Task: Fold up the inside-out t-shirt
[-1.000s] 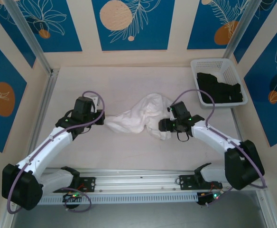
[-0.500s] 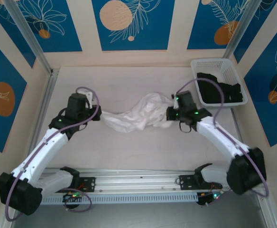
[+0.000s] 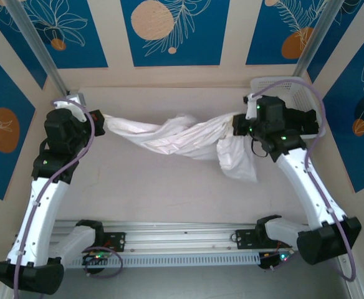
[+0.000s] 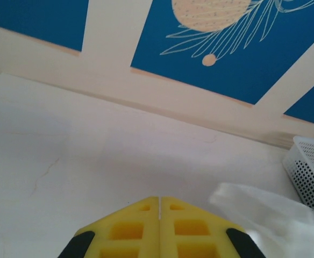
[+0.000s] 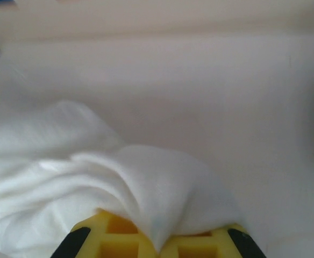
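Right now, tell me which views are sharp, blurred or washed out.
Top external: evenly lit, sharp on the t-shirt, no glare. Left wrist: table crisp, the shirt's edge at lower right hazy near the left tool. Right wrist: soft throughout, white cloth over the right tool nearly merging with the pale table.

You have bright, even light in the top view, falling from above: the table (image 3: pixel 138 187) carries only a faint, soft shadow under the shirt (image 3: pixel 182 140). The posts (image 3: pixel 38 50) lean outward at the edges. Your right wrist picture is soft throughout, the folds smeared. In the left wrist one the wall (image 4: pixel 200 64) is crisp and the shirt blurred.
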{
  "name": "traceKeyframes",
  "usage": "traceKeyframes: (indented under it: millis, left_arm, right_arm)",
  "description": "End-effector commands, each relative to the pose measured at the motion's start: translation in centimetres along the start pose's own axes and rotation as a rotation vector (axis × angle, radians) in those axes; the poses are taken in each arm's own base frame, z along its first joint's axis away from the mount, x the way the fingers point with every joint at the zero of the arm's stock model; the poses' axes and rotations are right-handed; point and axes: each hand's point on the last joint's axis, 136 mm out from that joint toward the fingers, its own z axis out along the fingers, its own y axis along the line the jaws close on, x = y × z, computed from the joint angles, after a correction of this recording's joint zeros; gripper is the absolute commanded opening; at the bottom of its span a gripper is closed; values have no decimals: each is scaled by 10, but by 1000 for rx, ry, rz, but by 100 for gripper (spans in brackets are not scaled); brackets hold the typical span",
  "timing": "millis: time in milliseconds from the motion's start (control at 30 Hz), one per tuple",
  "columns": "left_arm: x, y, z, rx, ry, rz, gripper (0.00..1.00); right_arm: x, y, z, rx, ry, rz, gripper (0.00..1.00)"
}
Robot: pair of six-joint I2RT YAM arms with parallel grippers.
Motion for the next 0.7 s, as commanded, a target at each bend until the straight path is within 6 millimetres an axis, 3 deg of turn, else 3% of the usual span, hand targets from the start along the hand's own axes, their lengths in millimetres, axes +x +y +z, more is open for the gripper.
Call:
traceKeyframes:
  millis: [0, 133, 233, 333, 433, 533, 667]
  left_arm:
    - [40, 8, 23, 24, 117, -55, 0]
    - [103, 21, 39, 42, 268, -94, 0]
    - [145, 33, 38, 29, 352, -118, 0]
    - [181, 46, 32, 13, 413, -140, 0]
    - [213, 58, 28, -12, 457, -167, 0]
    - [236, 64, 28, -14, 498, -191, 0]
    - [245, 65, 30, -2, 512, -193, 0]
  right_arm:
    - [59, -20, 36, 46, 145, 89, 6]
    - [128, -14, 69, 27, 277, 146, 10]
    - [148, 2, 77, 30, 315, 74, 22]
    - [129, 30, 82, 36, 259, -66, 39]
    - [103, 65, 92, 21, 185, -188, 50]
    - [81, 95, 112, 18, 152, -265, 56]
    - [67, 120, 154, 9, 170, -298, 59]
